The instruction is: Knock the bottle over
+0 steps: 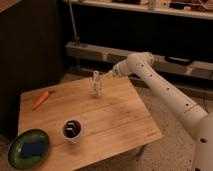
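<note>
The small clear plastic bottle stands upright near the far edge of the wooden table. It has a narrow neck and a whitish label. My white arm reaches in from the right, and my gripper is just to the right of the bottle's top, very close to it; contact cannot be told.
A white cup with dark contents stands near the table's front. A green plate holding a blue sponge sits at the front left corner. An orange carrot lies at the left. Dark shelving stands behind the table.
</note>
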Robot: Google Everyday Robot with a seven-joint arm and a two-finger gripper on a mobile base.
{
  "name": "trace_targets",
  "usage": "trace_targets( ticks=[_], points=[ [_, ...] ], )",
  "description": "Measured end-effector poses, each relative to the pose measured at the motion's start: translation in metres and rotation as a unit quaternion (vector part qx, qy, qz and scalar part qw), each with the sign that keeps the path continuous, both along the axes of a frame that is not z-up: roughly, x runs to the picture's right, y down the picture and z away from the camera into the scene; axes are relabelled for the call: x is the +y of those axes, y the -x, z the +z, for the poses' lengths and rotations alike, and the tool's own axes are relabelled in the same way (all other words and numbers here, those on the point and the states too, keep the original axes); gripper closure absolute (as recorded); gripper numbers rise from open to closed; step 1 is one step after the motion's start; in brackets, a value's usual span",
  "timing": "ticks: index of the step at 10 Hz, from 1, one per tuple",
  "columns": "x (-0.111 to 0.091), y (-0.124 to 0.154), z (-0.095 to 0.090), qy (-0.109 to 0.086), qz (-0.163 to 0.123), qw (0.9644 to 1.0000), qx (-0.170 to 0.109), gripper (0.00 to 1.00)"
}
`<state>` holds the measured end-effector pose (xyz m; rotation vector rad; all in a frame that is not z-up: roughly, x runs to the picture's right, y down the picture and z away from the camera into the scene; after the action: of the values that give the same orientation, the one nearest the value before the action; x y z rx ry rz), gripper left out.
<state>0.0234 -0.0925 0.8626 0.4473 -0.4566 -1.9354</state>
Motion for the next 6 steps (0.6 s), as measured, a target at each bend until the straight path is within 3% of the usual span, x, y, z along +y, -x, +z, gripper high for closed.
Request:
trace_targets(
  ticks=[3,6],
  points=[
    [-0.011,0.024,0.011,-0.050,-0.039,0.9980,-0.001,0.96],
    [-0.026,0.026,0.012,-0.102,-0.069,0.9921,0.019,0.96]
  ],
)
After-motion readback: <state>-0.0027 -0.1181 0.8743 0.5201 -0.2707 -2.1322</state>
